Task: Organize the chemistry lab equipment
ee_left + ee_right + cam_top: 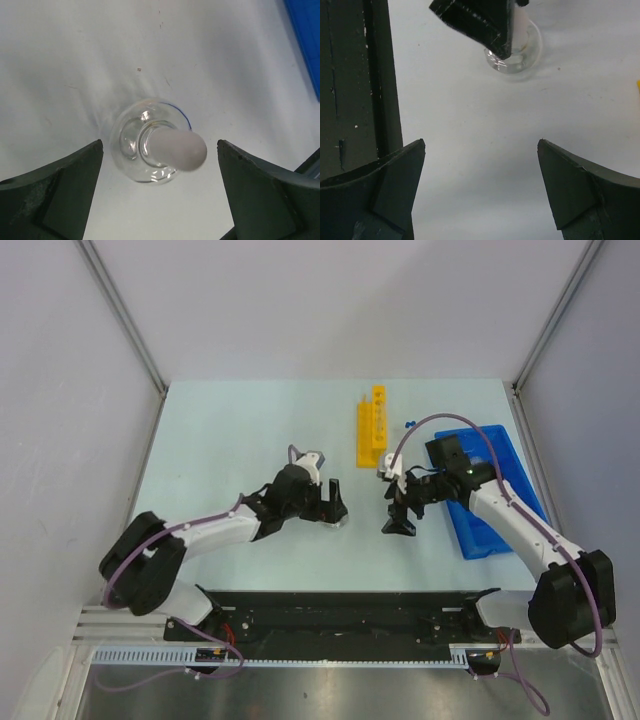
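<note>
A small clear flask point(131, 145) with a white stopper point(180, 149) stands upright on the table. My left gripper point(160, 143) is open, one finger on each side of the flask, not touching it. In the top view this gripper point(337, 504) is near the table's middle. My right gripper point(400, 510) is open and empty over bare table just to the right; its wrist view point(481, 142) shows the flask point(529, 47) partly behind a left finger. The yellow tube rack point(373, 423), blue-capped tubes point(410, 424) and blue bin point(490, 495) are at the back right. Beaker and clear tray are out of view.
The right arm reaches over the blue bin. A corner of the bin shows in the left wrist view point(305, 40). The black base rail point(340, 615) runs along the near edge and shows at the left of the right wrist view point(350, 75).
</note>
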Motion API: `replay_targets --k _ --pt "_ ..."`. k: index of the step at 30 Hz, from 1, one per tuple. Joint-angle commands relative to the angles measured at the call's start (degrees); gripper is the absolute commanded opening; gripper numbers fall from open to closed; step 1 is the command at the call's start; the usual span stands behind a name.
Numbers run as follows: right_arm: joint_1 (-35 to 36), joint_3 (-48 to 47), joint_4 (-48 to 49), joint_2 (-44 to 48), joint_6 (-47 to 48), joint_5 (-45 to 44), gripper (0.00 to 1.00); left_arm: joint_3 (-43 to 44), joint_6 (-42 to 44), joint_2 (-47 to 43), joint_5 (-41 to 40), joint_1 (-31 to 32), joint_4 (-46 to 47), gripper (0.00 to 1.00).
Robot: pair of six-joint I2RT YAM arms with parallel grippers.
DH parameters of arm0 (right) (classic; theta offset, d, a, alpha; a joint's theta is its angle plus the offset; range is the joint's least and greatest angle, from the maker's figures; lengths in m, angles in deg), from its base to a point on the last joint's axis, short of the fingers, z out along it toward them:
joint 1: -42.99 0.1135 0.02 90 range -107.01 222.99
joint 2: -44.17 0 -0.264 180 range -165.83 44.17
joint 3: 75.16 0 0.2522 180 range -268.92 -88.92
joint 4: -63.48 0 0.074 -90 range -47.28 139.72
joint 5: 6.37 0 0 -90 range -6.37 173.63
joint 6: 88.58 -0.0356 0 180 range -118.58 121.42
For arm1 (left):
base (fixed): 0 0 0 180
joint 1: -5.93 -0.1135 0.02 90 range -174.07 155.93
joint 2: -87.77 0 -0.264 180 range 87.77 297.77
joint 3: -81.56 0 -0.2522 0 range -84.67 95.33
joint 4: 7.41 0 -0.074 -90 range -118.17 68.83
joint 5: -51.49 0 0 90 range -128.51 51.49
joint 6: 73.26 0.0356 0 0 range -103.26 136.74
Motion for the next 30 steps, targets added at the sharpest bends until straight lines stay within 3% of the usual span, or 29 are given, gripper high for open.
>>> replay_targets --k 1,8,18,23,30 --pt "5.6 -1.5 1.2 0.8 4.8 -6.6 1.0 -2.7 -0.3 -11.2 -5.7 0.3 1.3 1.0" --pt "11.2 -1.8 5.8 -5.5 12.5 -8.0 1.0 -3.0 3.5 -25.5 -11.0 -0.7 -8.4 1.0" --pt "21.3 -2.5 21.7 -15.4 -0.1 -22.6 1.0 4.2 11.5 -41.9 -7.2 -14.0 -26.9 1.0" --pt "22.5 -4.5 23.3 -20.0 -4.4 -24.1 1.0 6.6 18.7 -45.2 -12.4 -14.7 -34.6 1.0" --pt "24.6 -6.6 26.8 -24.3 -9.6 -27.7 1.0 -0.1 19.9 -49.6 -16.4 -14.8 -34.3 1.0"
